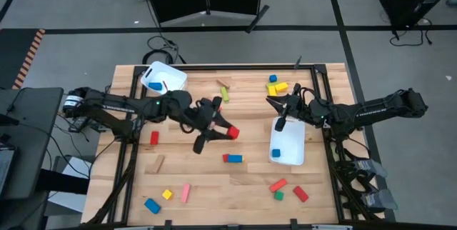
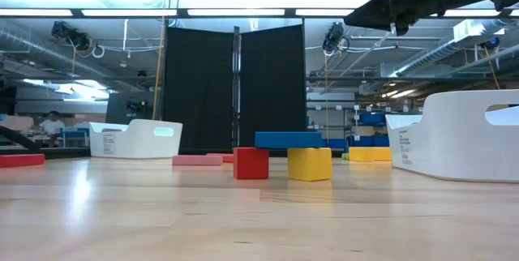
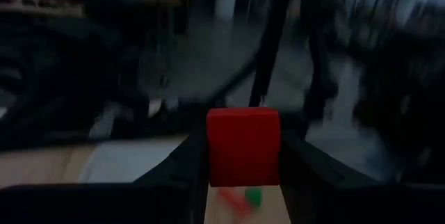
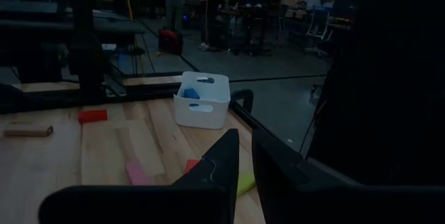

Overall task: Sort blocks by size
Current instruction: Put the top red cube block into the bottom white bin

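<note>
My left gripper (image 1: 227,131) hovers over the middle of the table, shut on a red cube block (image 3: 243,140). My right gripper (image 4: 245,156) is shut and empty. It hangs level above the far end of the right white bin (image 1: 288,146), which holds a blue block (image 1: 277,152). The left white bin (image 1: 163,78) at the far left also holds a blue block. A red cube (image 2: 251,164) and a yellow cube (image 2: 309,164) stand on the table, with a blue bar (image 2: 289,139) lying across their tops. My left gripper pinches the red cube by two opposite sides (image 3: 213,151) between its two fingers. The fingers lie level and point toward the table's right. The cube is lifted clear of the table.
Loose blocks lie scattered: yellow ones (image 1: 277,86) at the far right, a green bar (image 1: 225,94), a red block (image 1: 154,138), a wooden bar (image 1: 156,163), and yellow, pink and blue ones (image 1: 167,194) near the front left. Red and green ones (image 1: 279,187) lie at the front right.
</note>
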